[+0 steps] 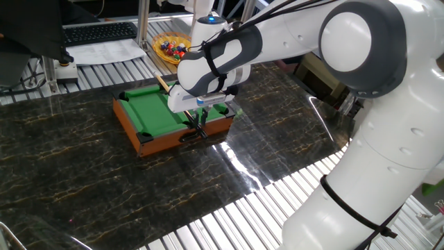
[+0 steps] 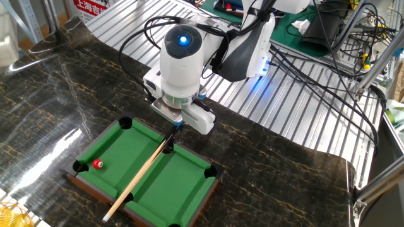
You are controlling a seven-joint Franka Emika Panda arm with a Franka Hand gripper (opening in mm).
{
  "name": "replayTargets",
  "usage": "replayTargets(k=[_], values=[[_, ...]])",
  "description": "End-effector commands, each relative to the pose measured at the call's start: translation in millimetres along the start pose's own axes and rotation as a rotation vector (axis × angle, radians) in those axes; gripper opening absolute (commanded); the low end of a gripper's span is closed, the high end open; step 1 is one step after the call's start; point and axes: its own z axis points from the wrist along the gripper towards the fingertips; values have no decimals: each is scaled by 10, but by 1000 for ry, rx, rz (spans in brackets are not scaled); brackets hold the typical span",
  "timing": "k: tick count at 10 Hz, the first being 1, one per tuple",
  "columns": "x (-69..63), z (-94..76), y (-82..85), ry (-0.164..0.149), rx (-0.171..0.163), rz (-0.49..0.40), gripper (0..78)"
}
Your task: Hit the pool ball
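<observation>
A small pool table [image 2: 129, 148] with green felt and a brown wooden frame stands on the dark marble top. The pool ball [image 2: 97, 164], red, lies near the pocket at the table's left corner. A pale wooden cue stick [image 2: 137, 181] lies slanted across the felt, with its dark butt end up under my gripper [image 2: 173, 130]. The gripper is shut on that butt end at the table's near long rail. In one fixed view the gripper [image 1: 200, 123] hangs over the front rail of the table [image 1: 149, 114], the cue's tip [image 1: 161, 82] pokes out past the far rail, and the arm hides the ball.
A yellow bowl of coloured balls [image 1: 171, 47] sits behind the table on the slatted metal surface, beside a keyboard [image 1: 100, 32]. Thick black cables [image 2: 315, 75] trail behind the arm. The arm's big white body [image 1: 388, 139] fills the right side.
</observation>
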Motion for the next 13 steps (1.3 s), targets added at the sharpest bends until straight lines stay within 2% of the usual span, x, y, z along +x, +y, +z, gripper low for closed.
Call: replayTargets(k=[1, 8, 9, 13], values=[[-4, -8, -2, -3, -3, 8, 774], [-4, -8, -2, -3, -3, 8, 774], [-47, 143, -81, 3, -26, -18, 774], [-57, 195, -58, 3, -30, -21, 774]])
